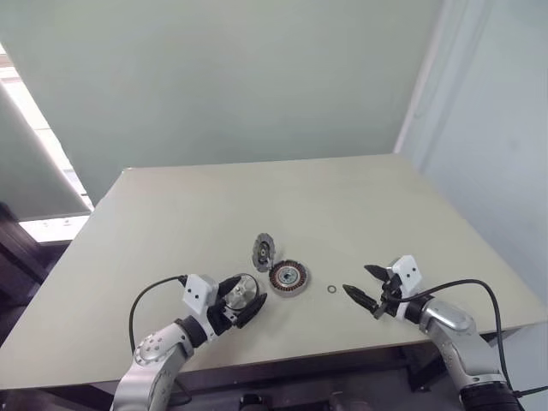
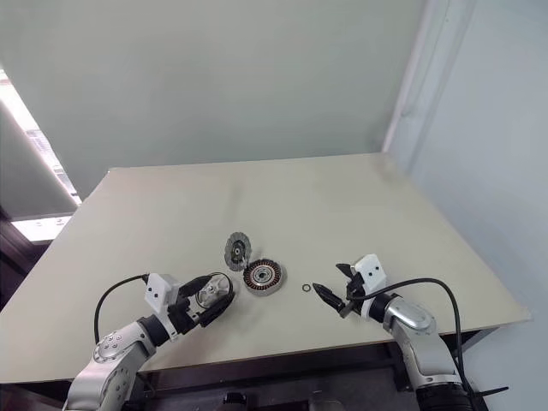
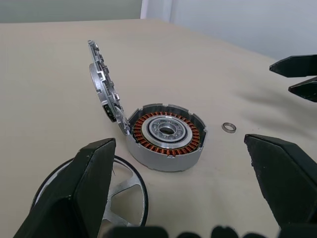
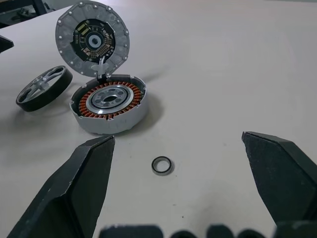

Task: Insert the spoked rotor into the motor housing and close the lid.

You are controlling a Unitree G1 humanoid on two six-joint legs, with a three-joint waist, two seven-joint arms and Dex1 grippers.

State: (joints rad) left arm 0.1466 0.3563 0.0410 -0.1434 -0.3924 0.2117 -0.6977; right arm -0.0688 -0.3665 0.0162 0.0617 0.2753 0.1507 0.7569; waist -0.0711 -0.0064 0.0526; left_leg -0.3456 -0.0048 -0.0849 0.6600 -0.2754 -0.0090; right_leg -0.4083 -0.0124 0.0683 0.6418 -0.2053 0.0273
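Note:
The motor housing (image 1: pixel 288 279) lies open near the table's front middle, its coppery windings and silvery centre showing (image 3: pixel 167 136). Its lid (image 1: pixel 263 251), a grey disc with a notched rim, stands upright, joined to the housing's far-left edge (image 4: pixel 92 39). The spoked rotor (image 1: pixel 242 291) lies flat on the table just left of the housing (image 4: pixel 43 88). My left gripper (image 1: pixel 248 300) is open and hangs low over the rotor, pointing at the housing. My right gripper (image 1: pixel 358 281) is open too, right of the housing and aimed at it, holding nothing.
A tiny loose ring (image 1: pixel 331 289) lies on the beige table (image 1: pixel 214 197) between the housing and my right gripper (image 4: pixel 162 165). The table's front edge runs close below both grippers. A wall stands behind the table.

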